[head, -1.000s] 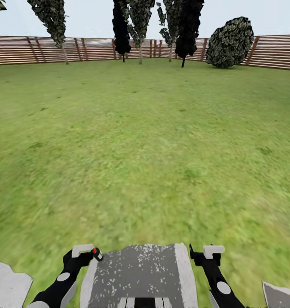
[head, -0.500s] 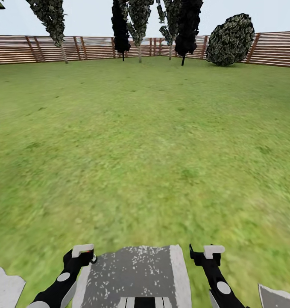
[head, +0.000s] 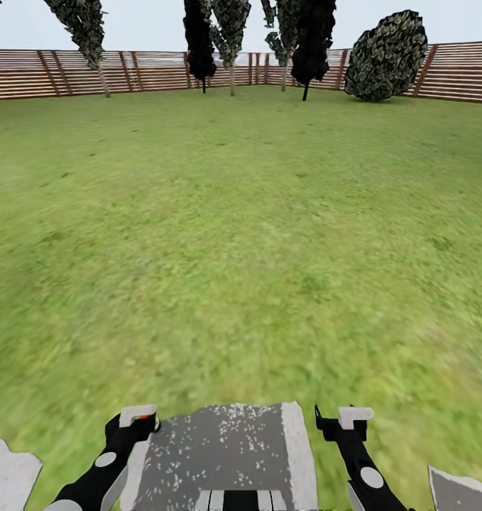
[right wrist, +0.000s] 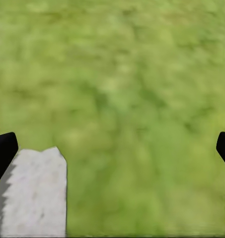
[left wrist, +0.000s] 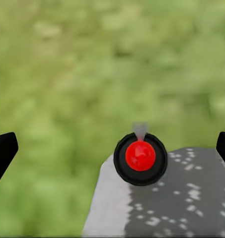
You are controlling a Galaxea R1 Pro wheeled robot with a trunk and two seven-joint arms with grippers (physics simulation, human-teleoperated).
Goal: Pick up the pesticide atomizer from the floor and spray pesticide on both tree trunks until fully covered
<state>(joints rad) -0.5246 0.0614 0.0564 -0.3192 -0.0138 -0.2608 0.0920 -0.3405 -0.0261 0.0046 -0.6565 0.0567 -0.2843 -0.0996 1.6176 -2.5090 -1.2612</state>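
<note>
The pesticide atomizer (left wrist: 140, 158) shows end-on in the left wrist view as a black round top with a red spot and a small grey nozzle. It stands on the ground below the dark fingers of my left gripper (left wrist: 112, 153). In the head view only its red tip (head: 155, 424) and a small dark edge peek out beside my left gripper (head: 140, 419). My right gripper (head: 351, 420) hangs low with nothing between its fingers (right wrist: 4, 151). Trees (head: 230, 28) with thin pale trunks (head: 104, 81) stand far off by the fence.
Grass floor (head: 241, 234) stretches to a brown slat fence (head: 28, 81) with a round bush (head: 386, 57) at the back right. A grey paving stone (head: 226, 454) flecked with white specks lies just below me, with further stones (head: 10, 475) at both bottom corners.
The whole view has shifted: fence and trees sit a little higher, and the stone below slid slightly left. The atomizer is more hidden behind my left gripper. Both arms keep their pose.
</note>
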